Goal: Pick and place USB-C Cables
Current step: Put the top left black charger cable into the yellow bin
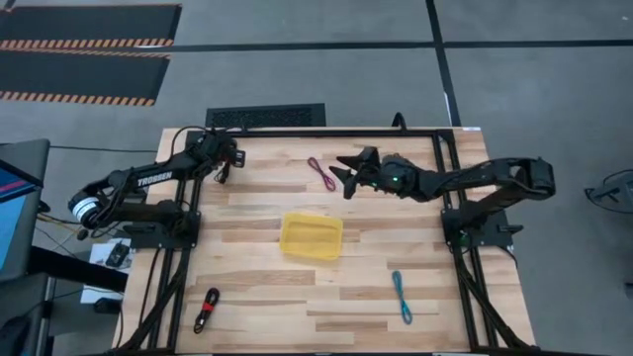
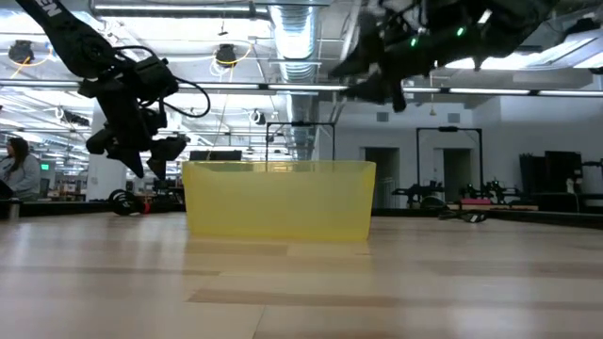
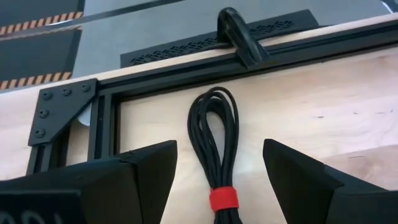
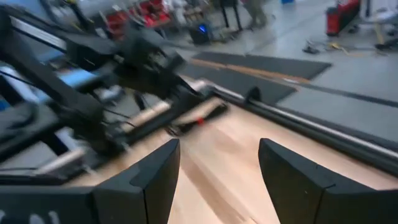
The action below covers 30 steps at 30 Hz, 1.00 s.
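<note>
1. Nearest the left wrist camera: the left gripper (image 3: pixel 217 186) hangs over a black-and-red cable (image 3: pixel 214 146) at the bench's far left corner, beside the black frame (image 3: pixel 106 124). Fingers (image 3: pixel 146 165) are spread wide, one on each side of the coil, gripping nothing.
2. The right gripper (image 1: pixel 348 170) is raised above the far edge of the bench, just beside the maroon cable (image 1: pixel 319 172). Its fingers (image 4: pixel 152 165) stand apart and empty.
3. The yellow tray (image 1: pixel 288 233) sits at mid-bench and appears empty in the high view.
4. Count of cables visible: four. Two black-and-red (one under the left gripper, a second (image 1: pixel 207 309) near the front left corner), one maroon at the far edge, one teal (image 1: pixel 401 296) toward the front right. No dark brown cable can be made out.
5. Risks, as judged:
   - The left coil lies close to the frame; a descent off-line could strike the rail or pinch only one loop, letting the bundle slip or unwind.
   - A grip away from the red band may leave the loose loop dangling and snagging on the tray wall.
   - Both arms work near the far edge; simultaneous travel to the tray invites a clash.
</note>
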Motion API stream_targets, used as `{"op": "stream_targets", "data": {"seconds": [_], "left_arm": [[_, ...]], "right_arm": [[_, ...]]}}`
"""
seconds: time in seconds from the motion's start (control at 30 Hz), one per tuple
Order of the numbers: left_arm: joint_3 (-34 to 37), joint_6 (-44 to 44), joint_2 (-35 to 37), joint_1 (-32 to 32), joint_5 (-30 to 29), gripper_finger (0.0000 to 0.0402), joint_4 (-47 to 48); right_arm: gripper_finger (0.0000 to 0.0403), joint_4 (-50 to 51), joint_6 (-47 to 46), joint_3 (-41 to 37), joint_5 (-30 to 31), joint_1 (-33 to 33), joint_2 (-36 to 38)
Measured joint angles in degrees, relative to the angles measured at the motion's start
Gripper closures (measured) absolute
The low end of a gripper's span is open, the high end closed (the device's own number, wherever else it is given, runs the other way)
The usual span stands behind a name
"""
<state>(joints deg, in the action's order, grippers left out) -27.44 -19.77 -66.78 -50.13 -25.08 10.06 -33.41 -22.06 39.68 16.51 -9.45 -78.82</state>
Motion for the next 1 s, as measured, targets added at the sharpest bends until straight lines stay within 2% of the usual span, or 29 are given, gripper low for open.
{"op": "stream_targets", "data": {"seconds": [0.13, 0.3, 0.4, 0.67, 0.83, 1.0], "left_arm": [[0.0, -1.3, -1.4, 0.0, 0.9, 0.0172, 1.2], [0.0, -3.6, -7.4, 0.3, 3.6, 0.0172, 1.4], [-0.8, -4.4, -10.4, 2.2, -0.4, 0.0172, 1.6], [-3.6, -6.6, -17.3, 3.8, -6.5, 0.0177, 4.6], [-4.0, -7.7, -19.5, 4.8, -8.5, 0.021, 4.4], [-4.0, -7.5, -20.0, 5.0, -8.8, 0.0268, 4.4]], "right_arm": [[0.0158, 0.0, 0.1, 0.0, 0.0, 2.1, 2.9], [0.0158, 0.0, 0.0, 0.0, 0.1, 3.0, 4.8], [0.0158, 0.0, 0.1, 0.0, 0.1, 3.0, 5.8], [0.0158, 0.0, 1.8, 0.0, 0.2, 3.0, 6.2], [0.0158, 0.0, 2.0, 0.0, 0.2, 3.0, 6.2], [0.0158, -0.1, 2.1, 0.0, 0.1, 2.9, 6.2]]}}
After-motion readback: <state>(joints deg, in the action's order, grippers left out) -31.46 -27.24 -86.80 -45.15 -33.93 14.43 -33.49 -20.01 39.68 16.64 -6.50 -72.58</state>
